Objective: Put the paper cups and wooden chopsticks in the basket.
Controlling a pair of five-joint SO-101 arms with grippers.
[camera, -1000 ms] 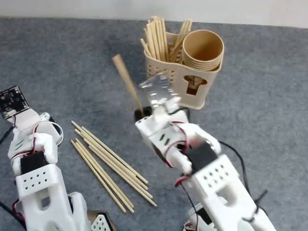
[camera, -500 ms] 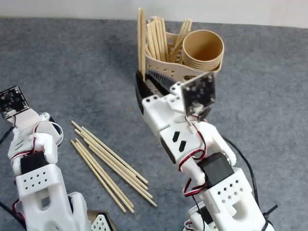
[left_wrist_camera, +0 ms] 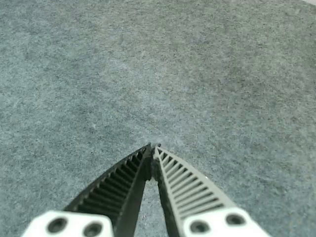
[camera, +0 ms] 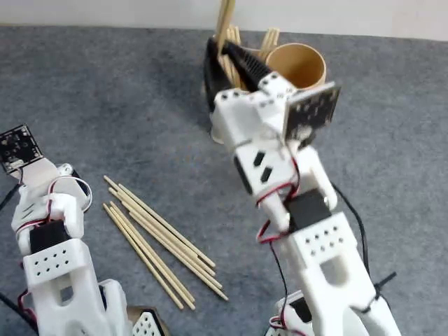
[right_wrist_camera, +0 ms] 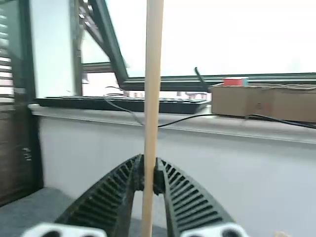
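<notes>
The left arm sits at the near-left corner of the grey carpet. Its wrist view has the left gripper clenched tight, tips touching with nothing in between, pointing down at the carpet.

Just beside that arm, between the two arms, a bunch of loose sticks lies flat on the carpet. They're fanned out a bit, running diagonally, well apart from the basket.

Next over is the right arm, stretched out toward the far edge. The right gripper is clamped on one stick, which stands pretty much upright right above the left side of the basket. The right wrist view shows the same grip: fingers squeezing the stick, with a white wall, a window ledge and a cardboard box behind.

The basket is mostly hidden under that arm. More sticks poke up out of it, and the cups sit in its right side, open mouth up.
</notes>
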